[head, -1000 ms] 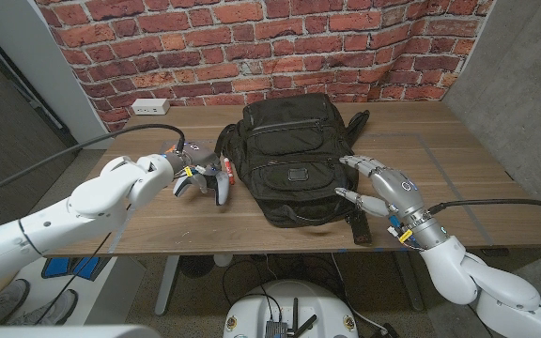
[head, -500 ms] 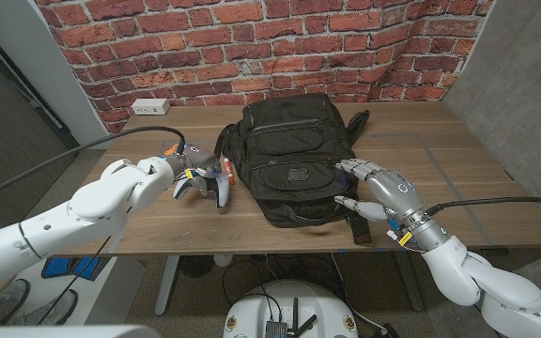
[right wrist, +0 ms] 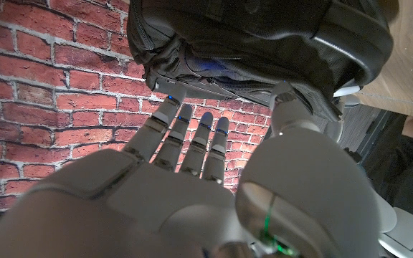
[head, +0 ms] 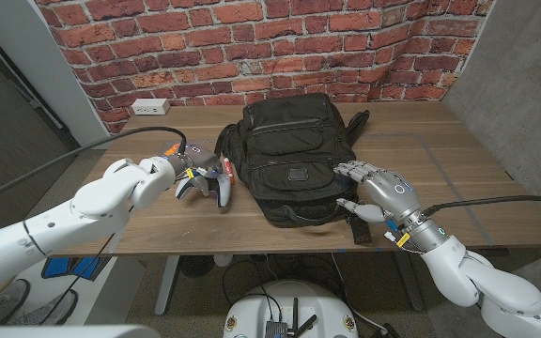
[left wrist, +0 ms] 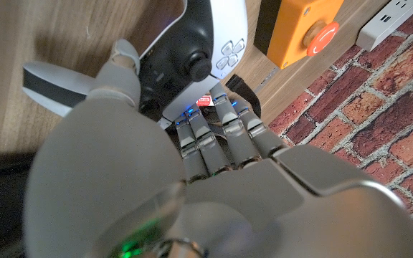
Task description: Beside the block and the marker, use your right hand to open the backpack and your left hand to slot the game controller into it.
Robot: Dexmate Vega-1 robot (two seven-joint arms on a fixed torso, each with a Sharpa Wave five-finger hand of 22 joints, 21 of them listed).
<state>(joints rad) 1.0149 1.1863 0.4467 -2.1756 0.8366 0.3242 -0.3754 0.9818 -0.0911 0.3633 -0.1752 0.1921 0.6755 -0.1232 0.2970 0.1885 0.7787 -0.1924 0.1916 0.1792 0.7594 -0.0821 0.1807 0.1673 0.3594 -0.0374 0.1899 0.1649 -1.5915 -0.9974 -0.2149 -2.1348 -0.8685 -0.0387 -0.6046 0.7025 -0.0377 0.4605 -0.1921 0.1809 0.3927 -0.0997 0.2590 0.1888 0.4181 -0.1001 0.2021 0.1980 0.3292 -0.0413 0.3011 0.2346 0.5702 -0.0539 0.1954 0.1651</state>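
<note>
Foreground: found the right hand point(head: 381, 194) over the near right part of the table point(head: 496, 202), part open, thumb apart from the fingers and holding nothing. Had its tips at the right flank of the backpack point(head: 294, 141), thumb low by the bag's near corner. Matched that in the right wrist view: fingertips point(right wrist: 169, 100) just at the zipper seam, thumb tip against the padded lower edge. Noted a dark strap point(head: 360, 230) lying flat on the wood just beside that hand.

Across on the left, at about the same depth, saw the left hand point(head: 188, 178) curled around the game controller point(head: 218, 184), white with black, just left of the backpack and low over the wood. Showed more in the left wrist view: thumb laid over one white grip, the other fingers point(left wrist: 224, 118) close together and wrapped along the controller's far edge.

Between controller and bag, made out a small red-and-white thing, probably the marker point(head: 230, 171). Just beyond the left hand stood the block point(left wrist: 303, 32), orange with a red disc on its face.

Farther back, marked the backpack lying front-up at mid-table, zippers closed. Beyond it, a white power strip point(head: 150, 106) at the far left edge, then the brick wall point(head: 252, 47).
</note>
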